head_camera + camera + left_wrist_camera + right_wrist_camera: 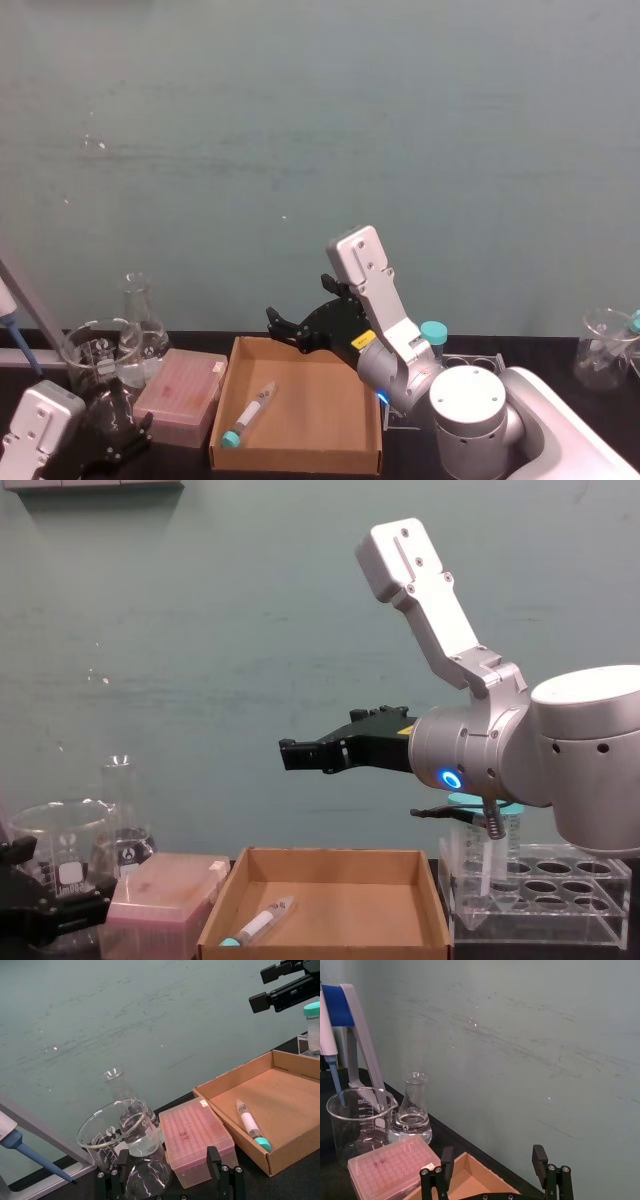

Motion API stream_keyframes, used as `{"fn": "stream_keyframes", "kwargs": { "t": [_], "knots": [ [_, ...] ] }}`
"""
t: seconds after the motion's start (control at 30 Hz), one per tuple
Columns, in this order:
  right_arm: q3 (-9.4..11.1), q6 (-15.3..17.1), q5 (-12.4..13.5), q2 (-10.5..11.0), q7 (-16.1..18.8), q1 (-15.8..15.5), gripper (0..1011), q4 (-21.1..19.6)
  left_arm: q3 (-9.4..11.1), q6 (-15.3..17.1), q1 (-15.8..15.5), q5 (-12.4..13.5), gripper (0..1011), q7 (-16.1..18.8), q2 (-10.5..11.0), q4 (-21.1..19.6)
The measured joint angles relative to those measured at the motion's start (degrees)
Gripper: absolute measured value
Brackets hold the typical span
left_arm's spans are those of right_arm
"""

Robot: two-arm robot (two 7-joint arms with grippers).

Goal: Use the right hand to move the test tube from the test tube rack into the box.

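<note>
1. One tube (250, 412) lies flat on the floor of the box (320, 425). It lies diagonally, with its teal cap near the front left corner.
2. One box, brown card and open-topped, sits on the dark tabletop (520, 350) between a pink box (180, 395) on its left and the rack (560, 900) on its right.
3. One rack, clear, with two tiers of round holes. Tubes with teal caps stand upright in it.
4. Two end effectors:
   - The right end effector (290, 753) hangs in the air above the far edge of the box, well clear of the tube. Its two fingers are spread wide with nothing between them.
   - The left end effector (118, 428) sits low at the front left, just beside the pink box, with its two fingers also spread apart.
5. Two beakers: one (95, 350) is at the left behind the left end effector, and the other (605, 350) is at the far right.
6. One conical flask (140, 310) stands just beside the left beaker.
7. One pipette (330, 1025), blue and white, hangs on a stand at the far left.
</note>
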Motion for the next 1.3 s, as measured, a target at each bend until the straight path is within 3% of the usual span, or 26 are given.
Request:
{"fn": "stream_keyframes", "kwargs": {
  "t": [0.63,0.73,0.97,1.17,1.3],
  "knots": [
    [0.00,0.00,0.00,0.00,0.00,0.00,1000,0.01,0.00,0.00,0.00,0.00,1000,0.00,0.00,0.00],
    [0.85,-1.32,-0.43,0.06,-0.64,-0.70,1000,-0.92,0.00,0.00,0.00,0.00,1000,0.00,0.00,0.00],
    [4.48,-2.85,-0.73,1.49,-2.95,-4.18,1000,-7.85,0.00,0.00,0.00,0.00,1000,0.00,0.00,0.00],
    [9.19,-0.50,-1.19,4.52,-6.18,-10.47,1000,-17.04,0.00,0.00,0.00,0.00,1000,0.00,0.00,0.00],
    [11.84,0.41,-2.52,5.66,-9.46,-14.06,1000,-20.42,0.00,0.00,0.00,0.00,1000,0.00,0.00,0.00]
  ]
}}
